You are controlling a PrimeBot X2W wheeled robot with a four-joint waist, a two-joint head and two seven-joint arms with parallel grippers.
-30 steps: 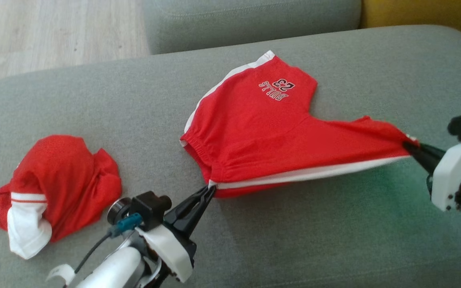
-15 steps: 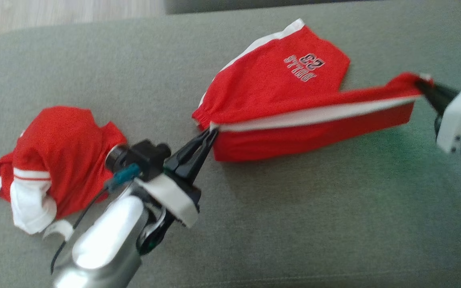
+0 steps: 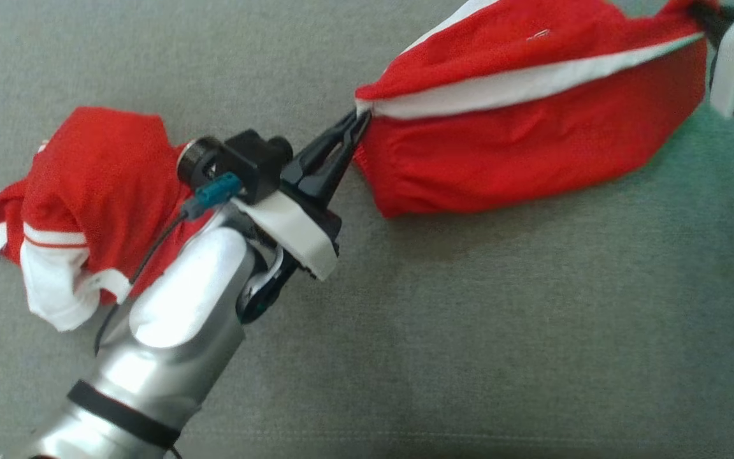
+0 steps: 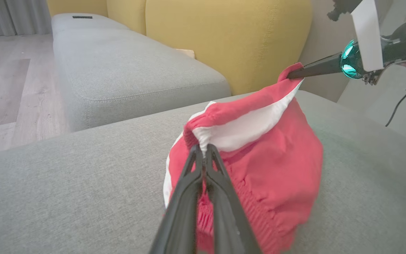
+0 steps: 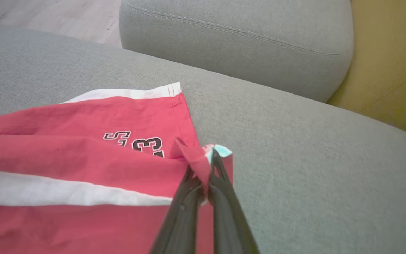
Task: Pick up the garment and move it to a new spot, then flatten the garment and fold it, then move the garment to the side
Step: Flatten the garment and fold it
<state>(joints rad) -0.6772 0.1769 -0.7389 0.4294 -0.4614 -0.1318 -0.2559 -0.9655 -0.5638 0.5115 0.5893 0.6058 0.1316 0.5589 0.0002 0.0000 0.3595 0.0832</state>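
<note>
Here the left gripper (image 3: 360,120) grips the shorts (image 3: 520,146) by the waistband corner, the right gripper (image 5: 204,173) grips a leg hem; the cloth stretches between them over the sofa (image 3: 532,319).

the red shorts (image 5: 83,155) bear a printed letter "s" and below it the number "23", its lower edge hidden by a fold.

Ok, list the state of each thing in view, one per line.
red shorts: stretched between both grippers, body sagging below the white stripe.
left gripper: shut on the waistband end.
right gripper: shut on a leg hem corner.
other red garment: crumpled in a heap on the sofa.
</note>
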